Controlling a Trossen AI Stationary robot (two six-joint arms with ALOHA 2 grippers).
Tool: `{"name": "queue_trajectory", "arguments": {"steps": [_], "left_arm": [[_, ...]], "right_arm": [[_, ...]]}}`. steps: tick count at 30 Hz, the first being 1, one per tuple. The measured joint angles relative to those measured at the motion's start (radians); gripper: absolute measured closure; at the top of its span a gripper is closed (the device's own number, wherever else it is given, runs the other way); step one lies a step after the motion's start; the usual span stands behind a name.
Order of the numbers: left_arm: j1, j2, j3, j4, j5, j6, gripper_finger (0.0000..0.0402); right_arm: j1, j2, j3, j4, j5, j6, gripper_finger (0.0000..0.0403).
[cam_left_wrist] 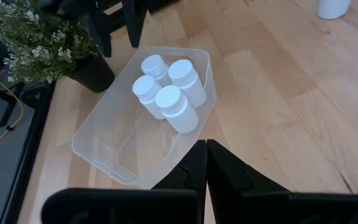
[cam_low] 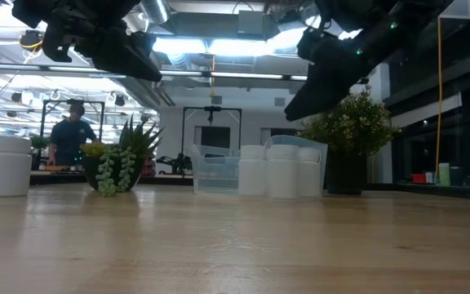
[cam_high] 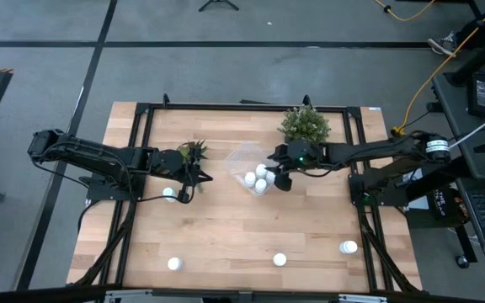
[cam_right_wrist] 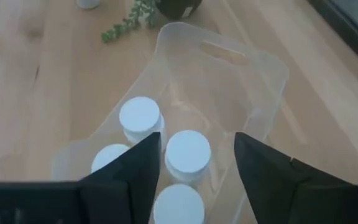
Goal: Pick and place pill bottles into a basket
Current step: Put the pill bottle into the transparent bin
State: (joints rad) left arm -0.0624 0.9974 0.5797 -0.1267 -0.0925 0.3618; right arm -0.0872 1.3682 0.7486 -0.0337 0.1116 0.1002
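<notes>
Four pill bottles (cam_left_wrist: 166, 90) stand clustered at one end of the clear basket (cam_left_wrist: 104, 140), mid-table beside the bushy plant (cam_high: 304, 124). Above them we see the right gripper (cam_right_wrist: 197, 165), jaws half open and empty; we judge it should lift straight up, clear of the caps. The left gripper (cam_left_wrist: 206, 163), jaws shut and empty, hovers near a loose bottle (cam_high: 169, 194).

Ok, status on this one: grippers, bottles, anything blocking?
Right gripper open above basket, four pill bottles inside. Left gripper shut, empty. Four bottles on the table; nothing blocking.
</notes>
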Motion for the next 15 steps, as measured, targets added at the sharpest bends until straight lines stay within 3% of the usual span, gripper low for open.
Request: {"name": "queue_trajectory", "arguments": {"steps": [4,11,15], "left_arm": [[-0.001,0.000,0.000,0.001,0.000,0.000,0.0394],[-0.001,0.000,0.000,-0.003,0.000,0.000,0.0393],[-0.001,0.000,0.000,-0.004,0.000,0.000,0.0389]], "right_arm": [[0.020,-0.039,0.000,-0.043,0.002,-0.016,0.0245],[0.085,-0.110,0.000,-0.081,0.005,-0.043,0.0382],[0.157,-0.132,0.000,-0.113,0.002,-0.026,0.0392]]}}
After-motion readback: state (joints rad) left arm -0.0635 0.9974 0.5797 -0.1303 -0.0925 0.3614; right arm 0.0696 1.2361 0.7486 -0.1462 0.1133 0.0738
